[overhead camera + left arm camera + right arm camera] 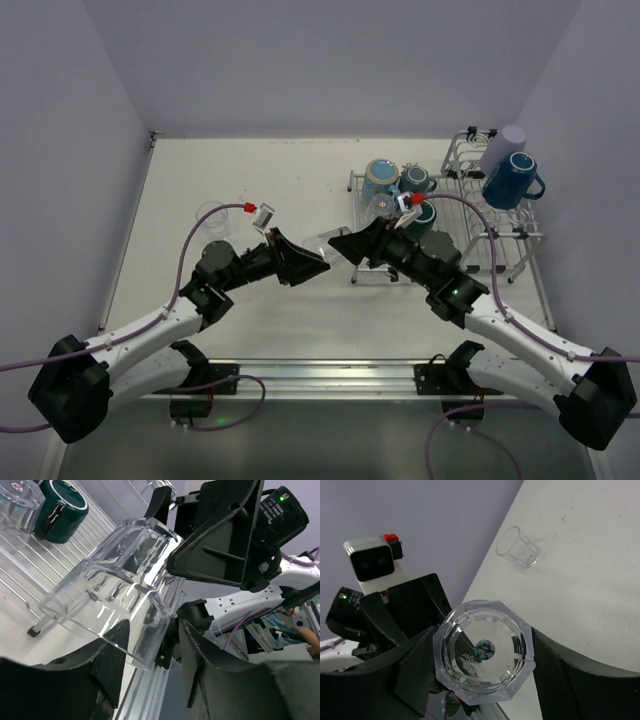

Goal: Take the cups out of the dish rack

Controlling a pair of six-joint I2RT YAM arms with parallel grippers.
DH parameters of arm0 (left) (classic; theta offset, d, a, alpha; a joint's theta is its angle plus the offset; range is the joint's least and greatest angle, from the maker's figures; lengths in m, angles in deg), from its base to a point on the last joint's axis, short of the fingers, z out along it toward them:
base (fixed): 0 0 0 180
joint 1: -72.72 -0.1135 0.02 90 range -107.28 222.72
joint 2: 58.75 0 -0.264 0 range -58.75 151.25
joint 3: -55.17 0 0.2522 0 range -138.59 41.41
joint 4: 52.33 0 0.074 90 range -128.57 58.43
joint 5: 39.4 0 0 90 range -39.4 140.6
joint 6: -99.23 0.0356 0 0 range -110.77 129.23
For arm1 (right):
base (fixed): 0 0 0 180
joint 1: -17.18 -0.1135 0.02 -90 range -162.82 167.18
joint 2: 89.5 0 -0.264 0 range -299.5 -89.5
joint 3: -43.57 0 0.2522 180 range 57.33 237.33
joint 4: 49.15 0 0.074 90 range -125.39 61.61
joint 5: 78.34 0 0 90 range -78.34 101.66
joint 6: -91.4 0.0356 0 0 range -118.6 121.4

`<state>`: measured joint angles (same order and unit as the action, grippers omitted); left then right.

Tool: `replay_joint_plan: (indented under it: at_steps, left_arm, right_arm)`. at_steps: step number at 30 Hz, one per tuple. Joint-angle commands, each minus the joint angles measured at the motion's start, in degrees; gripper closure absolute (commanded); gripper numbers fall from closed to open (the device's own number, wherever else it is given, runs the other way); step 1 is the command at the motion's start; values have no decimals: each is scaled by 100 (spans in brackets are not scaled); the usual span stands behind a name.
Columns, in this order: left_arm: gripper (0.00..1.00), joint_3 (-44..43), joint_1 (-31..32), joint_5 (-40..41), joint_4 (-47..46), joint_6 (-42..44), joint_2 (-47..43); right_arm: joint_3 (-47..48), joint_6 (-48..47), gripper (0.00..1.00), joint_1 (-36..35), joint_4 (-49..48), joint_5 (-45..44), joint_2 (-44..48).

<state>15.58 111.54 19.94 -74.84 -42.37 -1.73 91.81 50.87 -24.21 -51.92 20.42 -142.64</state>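
Note:
A clear ribbed glass (322, 242) hangs on its side in the air between my two arms, left of the dish rack (487, 238). My right gripper (342, 244) is shut on its base end (485, 650), a finger on each side. My left gripper (316, 262) is open, its jaws standing either side of the glass's rim wall (115, 585) with a wide gap. On the rack are a light blue mug (381, 180), two dark teal mugs (416, 180) (421, 215), a lavender tumbler (508, 146) and a dark blue mug (512, 181).
A second clear glass (212, 215) stands on the white table at the left; it also shows in the right wrist view (518, 547). In the left wrist view a teal mug (62, 507) and a clear cup (17, 505) sit on the rack wires (30, 580).

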Motion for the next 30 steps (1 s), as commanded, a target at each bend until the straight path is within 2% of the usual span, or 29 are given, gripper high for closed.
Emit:
replay_joint_plan:
  at_steps: [1,2,3,5,6,7,8,12,13,14,17,20,25,28,30]
  left_arm:
    - [54,33,37,191,-557,-53,-94]
    - [64,34,46,322,-504,-26,-111]
    - [84,51,37,384,-486,-18,-120]
    - [100,51,37,490,-329,87,-155]
    - [100,25,37,586,-145,175,-182]
    - [100,-27,37,683,65,393,-260]
    - [100,-185,37,953,607,561,-296]
    - [100,-932,20,1816,2331,1677,-209]
    - [100,-1368,19,2035,2735,2088,-8]
    - [100,-1590,11,2507,3531,2283,98]
    - [100,-2364,-173,3212,4835,2838,538]
    - [100,-3041,-542,3538,5706,3155,916]
    - [100,-4103,-1280,4048,6920,3453,1478]
    - [100,-4622,-1632,4172,7423,3585,1769]
    - [100,-4869,-1887,3981,7818,3717,1987]
  right_arm:
    - [-134,343,58,-132,-1096,355,-248]
    - [-169,378,58,-142,-1193,364,-301]
    - [-213,448,58,-168,-1255,381,-354]
    - [-345,484,42,-168,-1449,364,-451]
    - [-380,458,30,-168,-1449,312,-442]
    - [-424,423,7,-168,-1345,146,-390]
    - [-442,388,1,-159,-1213,40,-337]
    - [-433,-24,1,-168,-466,-663,84]
    - [-433,-112,1,-168,-117,-830,207]
    - [-433,-183,1,-168,87,-1206,443]
    - [-407,-455,1,-159,852,-1918,874]
    - [-381,-693,1,-150,1362,-2228,1130]
    - [137,-1264,1,-150,2250,-2027,982]
    - [445,-1537,1,-159,2655,-1720,666]
    - [454,-1590,1,-159,2664,-1510,621]
